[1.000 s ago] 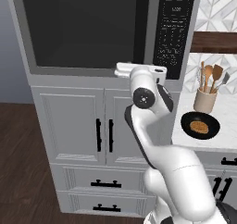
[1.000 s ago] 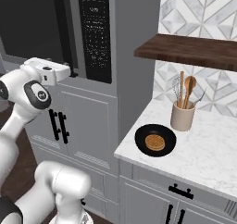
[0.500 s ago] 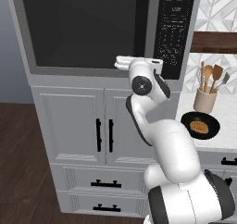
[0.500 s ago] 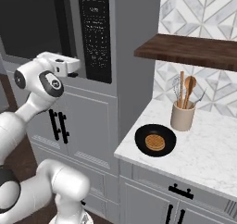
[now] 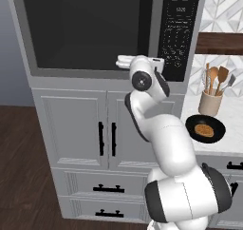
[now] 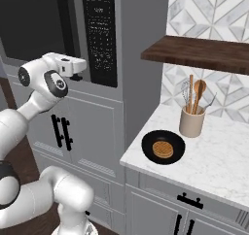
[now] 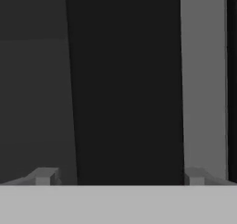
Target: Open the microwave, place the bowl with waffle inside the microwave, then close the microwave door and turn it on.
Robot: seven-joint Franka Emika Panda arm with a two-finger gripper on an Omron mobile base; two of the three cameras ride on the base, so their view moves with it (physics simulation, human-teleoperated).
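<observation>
My hand (image 7: 120, 177) is spread wide, the door handle (image 7: 125, 79) at 12 o'clock between the fingers. If I close off-center I'll slip off and the microwave door (image 5: 85, 34) stays shut.

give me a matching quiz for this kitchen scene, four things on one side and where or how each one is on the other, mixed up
Things:
1. waffle
2. bowl
3. microwave door
4. pincer

Places or states:
A. shut, handle bar straight ahead of the hand
B. open, fingers either side of the black handle bar
C. on the white marble counter beside the beige utensil crock
D. lying inside the black bowl

Pairs: 1-D, 2-C, 3-A, 4-B
</observation>
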